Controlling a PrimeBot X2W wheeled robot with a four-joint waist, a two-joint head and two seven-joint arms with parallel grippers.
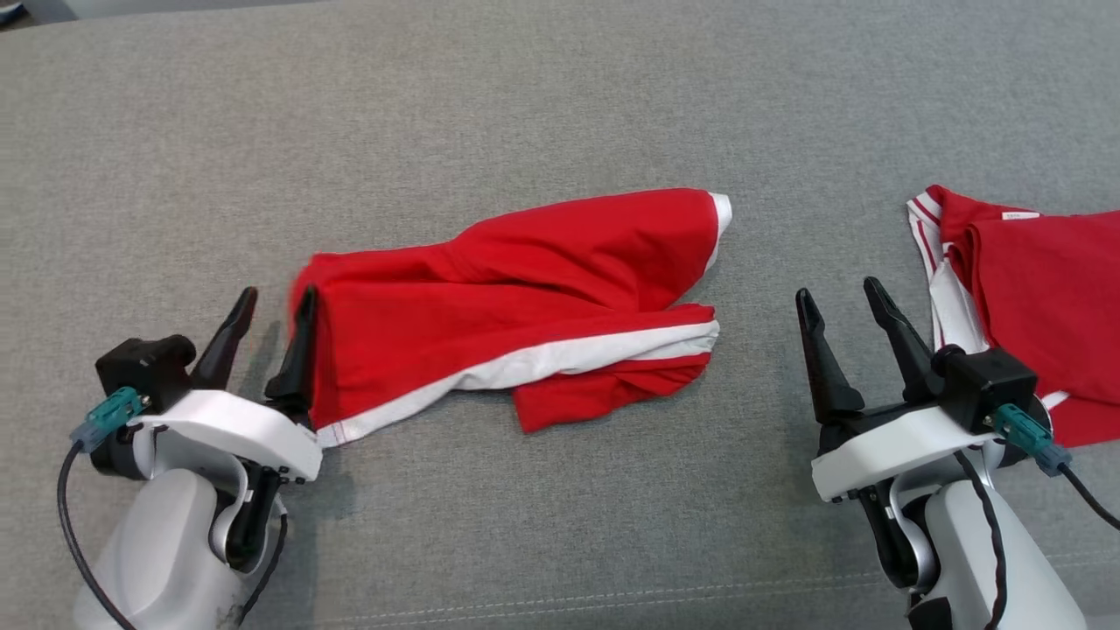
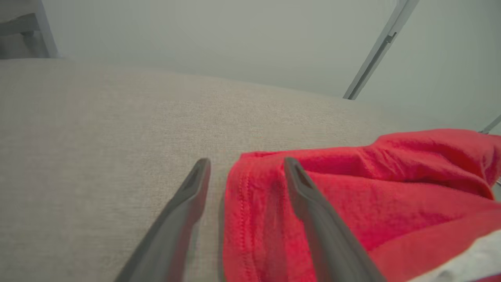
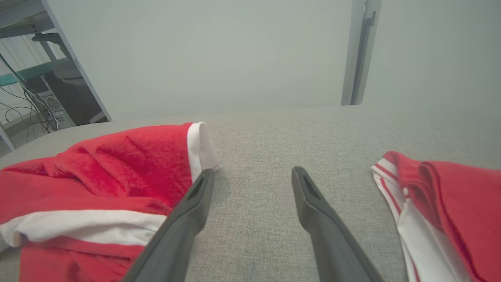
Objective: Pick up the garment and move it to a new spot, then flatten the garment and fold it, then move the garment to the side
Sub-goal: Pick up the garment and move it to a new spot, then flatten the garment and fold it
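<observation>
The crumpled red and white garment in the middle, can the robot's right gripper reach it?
Probably yes: the open right gripper sits beside that crumpled red and white garment, bare grey cloth surface between them.

— Position of the garment [image 1: 516,297]?
— It is laid across the middle of the covered surface [image 1: 525,96], its length running left to right.
— The left gripper [image 1: 278,296]?
— It is placed at the garment's left end. The garment's edge is found between the two fingers [image 2: 184,219], one being over the cloth and the other over bare surface.
— The right gripper [image 1: 837,290]?
— It is set over bare surface between the garment and a second garment [image 1: 1041,289].
— And that second garment?
— It is laid at the right border, partly hidden behind the right gripper.
</observation>
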